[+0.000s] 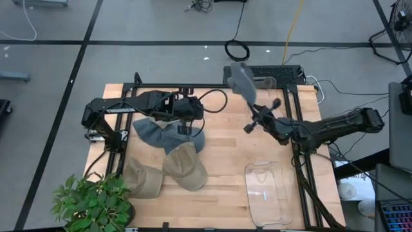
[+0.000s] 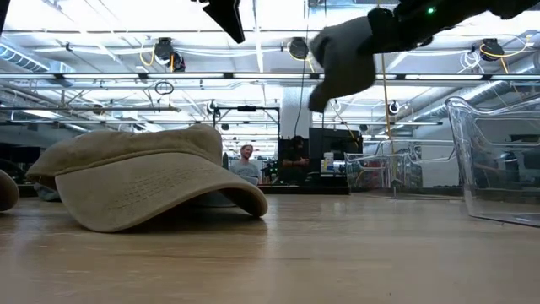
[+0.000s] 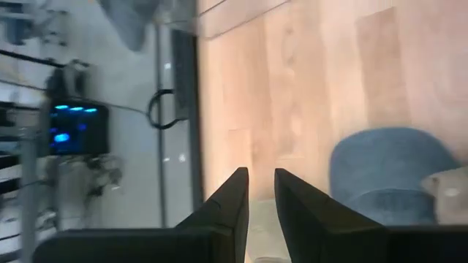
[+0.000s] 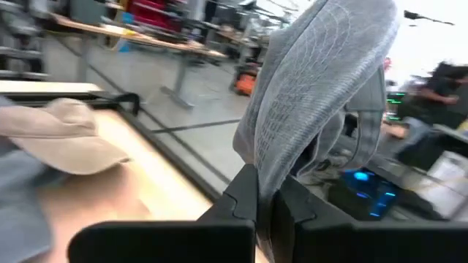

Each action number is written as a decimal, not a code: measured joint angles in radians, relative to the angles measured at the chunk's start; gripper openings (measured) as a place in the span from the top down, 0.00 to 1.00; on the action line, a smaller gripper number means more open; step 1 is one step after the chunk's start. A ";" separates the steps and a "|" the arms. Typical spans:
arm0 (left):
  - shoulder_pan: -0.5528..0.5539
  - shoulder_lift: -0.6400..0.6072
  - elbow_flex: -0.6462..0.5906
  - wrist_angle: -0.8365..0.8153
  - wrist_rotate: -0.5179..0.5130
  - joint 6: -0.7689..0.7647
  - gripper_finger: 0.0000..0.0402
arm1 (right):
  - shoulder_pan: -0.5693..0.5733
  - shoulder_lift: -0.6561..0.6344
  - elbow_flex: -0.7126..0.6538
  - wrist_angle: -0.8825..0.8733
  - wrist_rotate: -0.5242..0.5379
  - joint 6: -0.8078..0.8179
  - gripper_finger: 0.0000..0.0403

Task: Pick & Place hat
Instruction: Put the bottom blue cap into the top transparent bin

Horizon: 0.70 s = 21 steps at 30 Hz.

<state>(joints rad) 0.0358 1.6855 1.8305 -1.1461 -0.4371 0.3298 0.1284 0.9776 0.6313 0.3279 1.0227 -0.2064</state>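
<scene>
Grey hat [image 1: 243, 80] pinched in clamped right hand [image 1: 252, 122].

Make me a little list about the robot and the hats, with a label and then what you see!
right gripper: fingers shut on the grey hat, lifted in the air near the table's far edge
left gripper: above the blue hats, fingers slightly apart, holding nothing
tan hats: two, lying on the wooden table near the front
clear bin: on the table, right side, no hat inside
second clear bin: at the far edge, behind the grey hat
plant: front left corner
</scene>
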 joint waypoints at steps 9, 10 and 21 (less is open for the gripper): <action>0.130 0.001 -0.092 0.298 0.271 0.075 0.81 | 0.056 -0.069 -0.073 0.260 -0.005 -0.146 1.00; 0.156 0.000 -0.112 0.344 0.317 0.079 0.81 | 0.060 -0.083 -0.092 0.313 -0.002 -0.178 1.00; 0.311 0.001 -0.414 0.947 0.615 -0.018 0.81 | 0.072 -0.159 -0.333 0.727 0.077 -0.241 1.00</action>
<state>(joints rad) 0.3472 1.6870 1.4166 -0.1994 0.1775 0.3115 0.2008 0.8186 0.2988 1.0547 1.1001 -0.4475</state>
